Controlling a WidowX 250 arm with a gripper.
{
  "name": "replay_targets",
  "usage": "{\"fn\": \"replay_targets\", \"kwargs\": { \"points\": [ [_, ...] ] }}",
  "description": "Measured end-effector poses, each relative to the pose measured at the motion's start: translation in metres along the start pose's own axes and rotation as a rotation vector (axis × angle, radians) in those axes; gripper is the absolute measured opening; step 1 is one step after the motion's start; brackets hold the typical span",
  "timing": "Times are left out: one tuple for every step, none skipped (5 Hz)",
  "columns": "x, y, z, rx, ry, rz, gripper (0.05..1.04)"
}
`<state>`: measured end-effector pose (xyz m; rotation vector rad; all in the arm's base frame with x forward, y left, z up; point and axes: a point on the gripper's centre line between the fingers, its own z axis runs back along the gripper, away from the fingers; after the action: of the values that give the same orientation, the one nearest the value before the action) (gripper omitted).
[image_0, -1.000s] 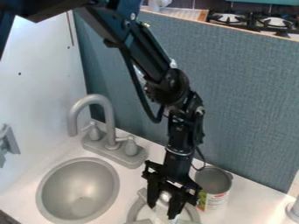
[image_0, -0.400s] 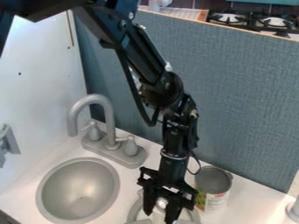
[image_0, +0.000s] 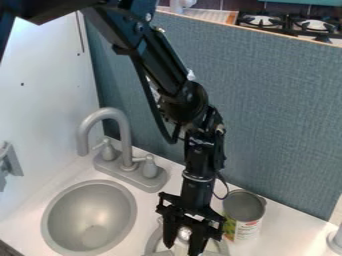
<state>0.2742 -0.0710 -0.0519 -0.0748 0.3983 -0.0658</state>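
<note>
The black gripper (image_0: 183, 244) hangs low at the bottom centre, its two fingers apart over a grey ring-shaped thing (image_0: 152, 243) on the white counter. A shiny silver rounded piece (image_0: 184, 233) shows between the fingers; whether it is part of the gripper or a separate thing, I cannot tell. Just right of the gripper stands an upright, open-topped tin can (image_0: 244, 211) with a grey inside and a partly coloured label.
A round grey sink basin (image_0: 89, 215) lies left of the gripper, with a grey faucet (image_0: 117, 116) behind it. A blue-grey panel (image_0: 274, 115) rises behind the counter (image_0: 284, 237). A grey object (image_0: 337, 239) is at the right edge.
The gripper has moved slightly left and down, and the silver piece between its fingers has shifted with it. The can and the grey ring have stayed put.
</note>
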Motion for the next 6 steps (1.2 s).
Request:
{"fn": "replay_targets", "kwargs": {
  "points": [
    [0.006,-0.008,0.008,-0.023,-0.011,-0.046,0.967],
    [0.009,-0.009,0.011,-0.035,-0.019,-0.051,1.007],
    [0.007,-0.01,0.011,-0.039,-0.01,-0.056,1.002],
    [-0.011,-0.004,0.022,0.004,-0.023,-0.024,1.001],
    [-0.036,-0.016,0.023,0.073,-0.016,-0.052,1.001],
    [-0.056,-0.029,0.031,0.179,-0.019,-0.083,1.001]
  ]
}}
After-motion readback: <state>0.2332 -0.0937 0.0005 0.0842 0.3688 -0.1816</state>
